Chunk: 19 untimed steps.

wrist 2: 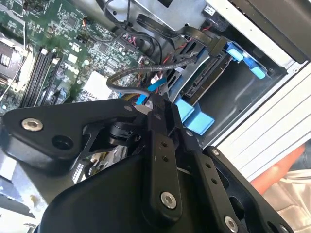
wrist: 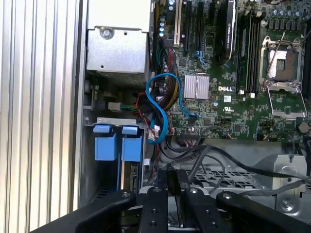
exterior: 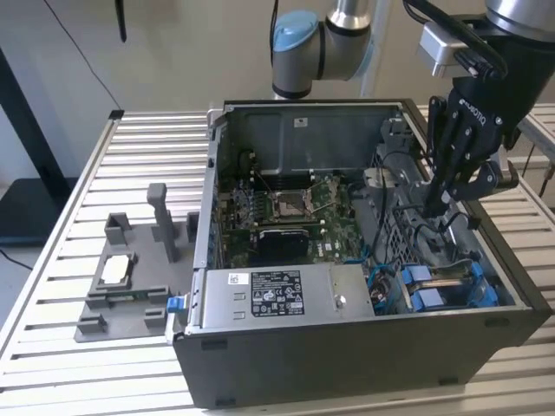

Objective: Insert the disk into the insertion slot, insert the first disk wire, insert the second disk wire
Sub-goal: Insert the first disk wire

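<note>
The disk (exterior: 451,279) lies in the insertion slot at the case's corner nearest the exterior view's right, its blue carrier (exterior: 482,286) showing at the ends. Both wrist views show it too: blue carrier tabs (wrist: 131,145) above the disk's edge (wrist: 132,178), and the disk (wrist 2: 206,80) dark between blue carrier parts (wrist 2: 194,119). My gripper (exterior: 436,206) hangs inside the case just behind the disk bay. Its fingers (wrist: 167,194) stand pressed close together. A black disk wire (wrist 2: 146,72) loops out from the gripper (wrist 2: 148,99) toward the bay.
The open computer case (exterior: 347,347) sits on a slatted metal table (exterior: 156,147). Inside are the motherboard (exterior: 286,208), the power supply (exterior: 269,295) and a loose blue cable (wrist: 163,104). A grey fixture (exterior: 130,277) holding a silver chip stands on the exterior view's left.
</note>
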Motion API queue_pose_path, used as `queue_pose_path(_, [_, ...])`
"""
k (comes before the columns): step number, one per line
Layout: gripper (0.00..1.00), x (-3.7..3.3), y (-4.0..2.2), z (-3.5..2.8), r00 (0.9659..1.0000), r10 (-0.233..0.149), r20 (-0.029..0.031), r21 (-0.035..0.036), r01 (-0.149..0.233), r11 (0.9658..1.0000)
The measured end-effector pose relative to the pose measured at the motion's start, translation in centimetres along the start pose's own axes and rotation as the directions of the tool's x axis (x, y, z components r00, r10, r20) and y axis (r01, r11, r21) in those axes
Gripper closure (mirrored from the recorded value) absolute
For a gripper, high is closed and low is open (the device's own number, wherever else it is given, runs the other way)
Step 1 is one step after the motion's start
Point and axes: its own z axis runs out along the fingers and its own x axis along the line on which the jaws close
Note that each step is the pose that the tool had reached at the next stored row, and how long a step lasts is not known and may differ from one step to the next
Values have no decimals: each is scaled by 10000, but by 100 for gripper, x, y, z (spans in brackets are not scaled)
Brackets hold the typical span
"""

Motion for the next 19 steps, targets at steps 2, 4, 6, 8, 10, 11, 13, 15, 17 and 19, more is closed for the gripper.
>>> queue_pose_path(2, [81, 0, 0, 0, 10000, 0, 0, 0, 0, 10000])
queue_pose_path(4, [81, 0, -1, 0, 10000, 0, 0, 0, 0, 10000])
queue_pose_path(6, [81, 0, -2, 1, 10000, 0, 1, 0, 0, 10000])
queue_pose_path(8, [81, 0, -2, 1, 10000, 0, 1, 0, 0, 10000])
queue_pose_path(10, [81, 0, -3, 0, 10000, 0, 0, 0, 0, 10000])
queue_pose_path(11, [81, 0, -3, 0, 10000, 0, -2, 0, 0, 10000])
queue_pose_path(13, [81, 1, -4, 4, 10000, 1, -40, 1, -1, 10000])
queue_pose_path(15, [81, 0, -4, 10, 9999, 4, -122, 1, -4, 10000])
queue_pose_path(17, [81, 1, -4, 19, 9998, 10, -217, 5, -10, 10000])
queue_pose_path(19, [81, 3, -4, 30, 9996, 13, -297, 15, -12, 10000])
